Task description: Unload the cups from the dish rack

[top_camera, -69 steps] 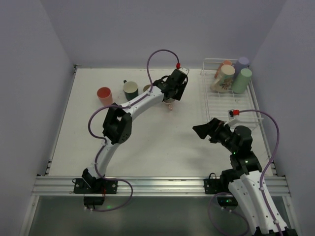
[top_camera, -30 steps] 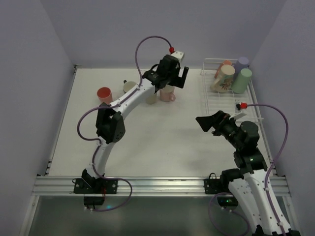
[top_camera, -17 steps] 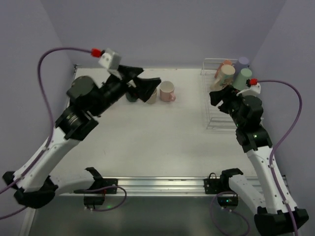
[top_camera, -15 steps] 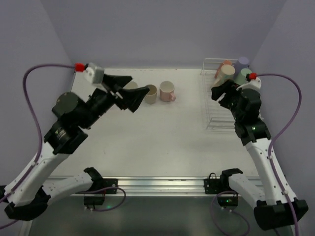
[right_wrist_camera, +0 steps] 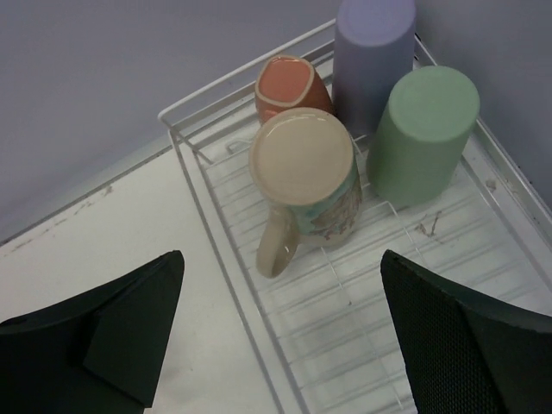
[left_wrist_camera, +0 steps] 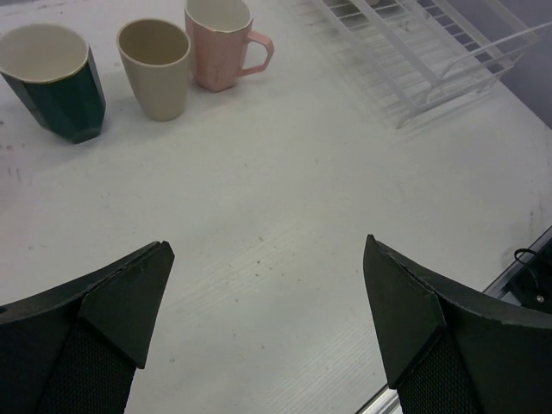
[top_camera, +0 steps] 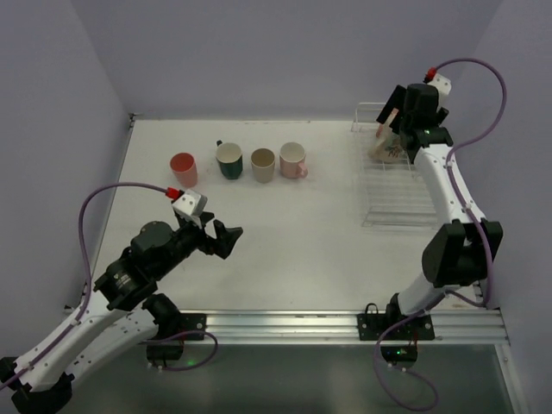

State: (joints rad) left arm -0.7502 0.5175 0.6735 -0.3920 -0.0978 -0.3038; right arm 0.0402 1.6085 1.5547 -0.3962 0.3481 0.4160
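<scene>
Four cups are stood upside down, bases up, close together at the far end of the dish rack [right_wrist_camera: 362, 302], a white wire-grid tray with low clear sides set on the right of the bench [top_camera: 293, 233]. They are a cream mug [right_wrist_camera: 304, 168] with a printed side and a loop handle, a rounded salmon cup [right_wrist_camera: 289, 84], a tall smooth lavender tumbler [right_wrist_camera: 373, 43] and a light green tumbler [right_wrist_camera: 423, 129].

Four more cups are lined up upright on the matte white bench, well apart from the rack: a red cup [top_camera: 183, 167], a faceted dark green cup [left_wrist_camera: 53, 79], a plain tan cup [left_wrist_camera: 155, 67] and a faceted pink mug [left_wrist_camera: 221, 43] with its handle turned towards the rack.

The right hand [right_wrist_camera: 282, 259] is held above the racked cups, its two dark wedge-shaped fingers spread wide with nothing gripped. The left hand [left_wrist_camera: 265, 254] is held high over the near part of the bench, its fingers likewise wide apart and empty.
</scene>
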